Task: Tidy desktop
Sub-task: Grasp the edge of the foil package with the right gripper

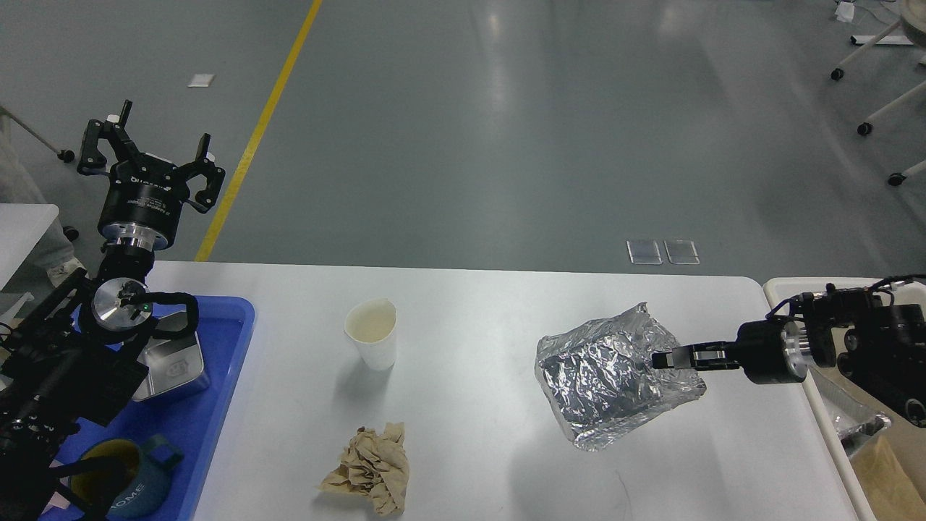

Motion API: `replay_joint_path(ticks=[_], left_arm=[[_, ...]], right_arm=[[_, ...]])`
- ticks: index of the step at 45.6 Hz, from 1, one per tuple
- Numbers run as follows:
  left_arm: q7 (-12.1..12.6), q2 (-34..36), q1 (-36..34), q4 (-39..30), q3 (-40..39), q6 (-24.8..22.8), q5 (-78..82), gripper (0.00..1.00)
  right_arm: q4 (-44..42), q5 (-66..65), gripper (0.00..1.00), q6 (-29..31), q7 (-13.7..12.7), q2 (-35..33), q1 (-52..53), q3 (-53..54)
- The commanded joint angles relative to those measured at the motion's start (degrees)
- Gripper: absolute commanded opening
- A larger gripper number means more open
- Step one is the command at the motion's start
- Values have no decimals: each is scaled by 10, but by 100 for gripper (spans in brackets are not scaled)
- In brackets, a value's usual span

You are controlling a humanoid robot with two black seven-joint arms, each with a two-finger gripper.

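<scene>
The white desktop (470,304) holds a white paper cup (372,333) standing upright left of centre and a crumpled brown paper ball (370,469) near the front edge. My right gripper (664,358) is shut on the right edge of a crumpled sheet of aluminium foil (608,376) and holds it tilted up above the table's right half. My left gripper (148,148) is open and empty, raised high above the far left corner.
A blue tray (217,405) at the left holds a metal box (173,369) and a dark blue mug (123,477). A cream-white bin (803,293) with foil and brown paper inside stands off the table's right edge.
</scene>
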Motion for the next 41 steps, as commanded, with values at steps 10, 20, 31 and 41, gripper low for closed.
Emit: replay_joint_path(ticks=[10,20,31,41], left_arm=[[1,0,-1,0,12,13,0,97],[1,0,1,0,27,14,0,97],[1,-3,5,-1,40,16,0,97],[1,-2,5,-1,48,15,0,97]], right_arm=[[107,11,0,15,5,-102,0,11],[115,143,0,62,-82,-86,2,10],[116,299,0,92,-171,-77,1,5],[156,311,0,106,-200,-117,-3,-2]])
